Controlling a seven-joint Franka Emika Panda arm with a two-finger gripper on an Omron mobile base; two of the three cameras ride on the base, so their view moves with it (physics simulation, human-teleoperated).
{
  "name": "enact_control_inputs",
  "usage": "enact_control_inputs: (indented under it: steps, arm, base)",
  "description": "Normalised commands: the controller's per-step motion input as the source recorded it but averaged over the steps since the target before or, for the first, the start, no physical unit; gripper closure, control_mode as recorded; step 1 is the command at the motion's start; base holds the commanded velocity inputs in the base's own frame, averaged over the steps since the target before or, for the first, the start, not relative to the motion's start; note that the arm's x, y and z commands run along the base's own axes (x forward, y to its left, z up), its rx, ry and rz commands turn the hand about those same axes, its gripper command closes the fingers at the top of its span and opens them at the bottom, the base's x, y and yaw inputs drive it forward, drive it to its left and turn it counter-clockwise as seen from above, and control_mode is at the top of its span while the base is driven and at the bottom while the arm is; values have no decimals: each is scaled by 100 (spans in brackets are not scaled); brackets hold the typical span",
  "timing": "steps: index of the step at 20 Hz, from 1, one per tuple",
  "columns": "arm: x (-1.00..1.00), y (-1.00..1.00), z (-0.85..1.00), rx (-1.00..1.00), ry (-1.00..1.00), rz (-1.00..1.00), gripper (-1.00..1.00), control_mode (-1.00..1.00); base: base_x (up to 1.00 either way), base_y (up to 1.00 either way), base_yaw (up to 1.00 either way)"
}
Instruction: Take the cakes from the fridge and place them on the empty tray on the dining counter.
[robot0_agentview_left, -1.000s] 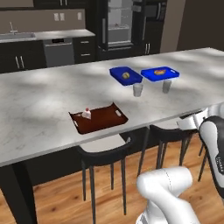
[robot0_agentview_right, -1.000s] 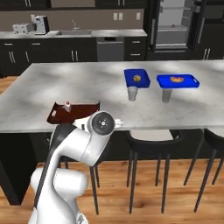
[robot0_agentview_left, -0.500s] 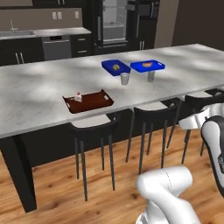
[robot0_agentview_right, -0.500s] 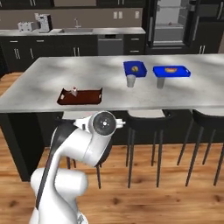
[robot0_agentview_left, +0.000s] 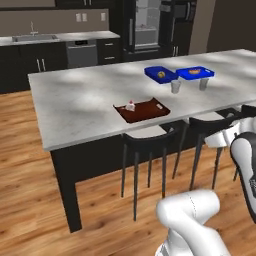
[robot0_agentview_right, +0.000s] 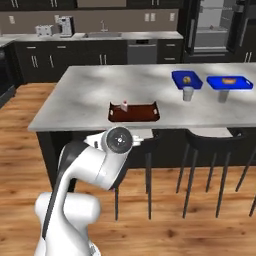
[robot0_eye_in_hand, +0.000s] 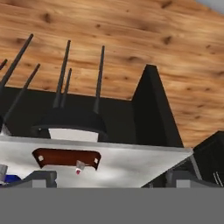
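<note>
The dining counter stood across the room, its marbled top catching light. On it, near the front edge, lay the reddish-brown tray, and one small cake with a dark red top sat at the tray's back left corner. From the right base view the same cake stood just inside the tray. Farther along the counter were two blue trays with orange-brown food, and two pale cups in front of them. The fridge stood at the far wall with a door open, its pale shelves showing. Black stools lined the near side. The gripper was plainly in sight at the bottom edge of the hand view; its fingers stood wide apart.
</note>
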Motion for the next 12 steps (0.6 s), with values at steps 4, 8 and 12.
enact_control_inputs:
  steps: [4, 8, 12]
  arm:
    - [0, 0, 0, 0, 0, 0, -100, 100]
    - [0, 0, 0, 0, 0, 0, -100, 100]
    - [0, 0, 0, 0, 0, 0, -100, 100]
  base:
    - [35, 100, 0]
    - [36, 100, 0]
    - [22, 100, 0]
